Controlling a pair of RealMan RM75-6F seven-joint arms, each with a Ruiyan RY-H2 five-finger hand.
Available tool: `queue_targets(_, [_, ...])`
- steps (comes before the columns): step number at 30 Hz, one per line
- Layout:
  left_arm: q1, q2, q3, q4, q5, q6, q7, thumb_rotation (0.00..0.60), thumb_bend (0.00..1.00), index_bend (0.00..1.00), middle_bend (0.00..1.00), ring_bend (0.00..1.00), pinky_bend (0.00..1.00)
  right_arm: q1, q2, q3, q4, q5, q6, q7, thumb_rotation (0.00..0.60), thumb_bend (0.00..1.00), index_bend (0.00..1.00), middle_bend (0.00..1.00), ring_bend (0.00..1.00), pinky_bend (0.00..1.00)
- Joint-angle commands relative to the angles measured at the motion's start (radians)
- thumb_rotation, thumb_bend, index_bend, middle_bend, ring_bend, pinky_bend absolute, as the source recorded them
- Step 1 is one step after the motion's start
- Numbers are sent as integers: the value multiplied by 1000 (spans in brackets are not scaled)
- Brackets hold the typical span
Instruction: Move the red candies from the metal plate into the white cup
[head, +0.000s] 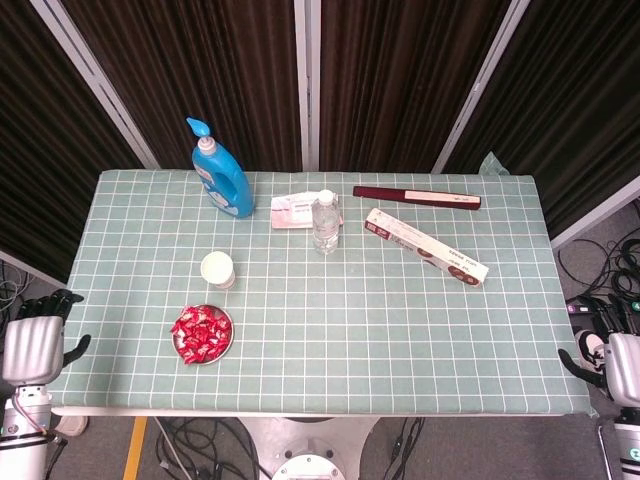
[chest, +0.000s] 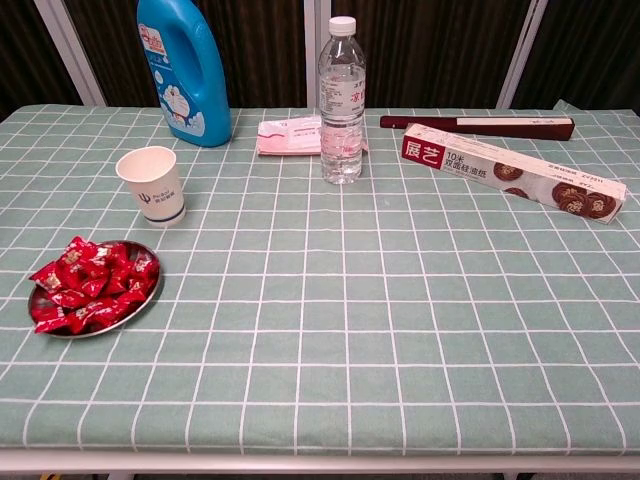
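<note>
Both hands, left hand (head: 35, 340) and right hand (head: 612, 360), hang released off-table; bottle (chest: 342, 100) and box (chest: 510, 185) lie well apart from cup (chest: 152, 185).

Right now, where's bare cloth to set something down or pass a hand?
Free: the near half right of the metal plate, and in front of the long box. Crowded: the far strip, with blue bottle, pink packet, water bottle and dark case. The white cup sits just behind the plate.
</note>
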Motion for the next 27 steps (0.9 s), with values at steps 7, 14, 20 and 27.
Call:
queue_targets(7, [36, 27, 33, -49, 33, 35, 8, 600, 220, 370, 357, 322, 288, -9, 2, -5, 20, -34, 21, 36, 600, 133, 165, 181, 70, 283])
queue_targets(14, [47, 55, 52, -80, 28, 18, 34, 600, 220, 371, 357, 322, 288, -12, -5, -7, 39, -57, 35, 62, 600, 133, 165, 180, 70, 283])
queue_targets(20, [28, 60, 62, -77, 60, -22, -3, 600, 219, 377, 359, 339, 367, -10, -5, -6, 44, -66, 37, 69, 600, 133, 161, 177, 70, 283])
queue_targets(27, [-68, 41, 58, -17, 160, -135, -134, 600, 214, 380, 437, 727, 969, -1, -2, -6, 38, -74, 26, 62, 600, 133, 155, 172, 70, 284])
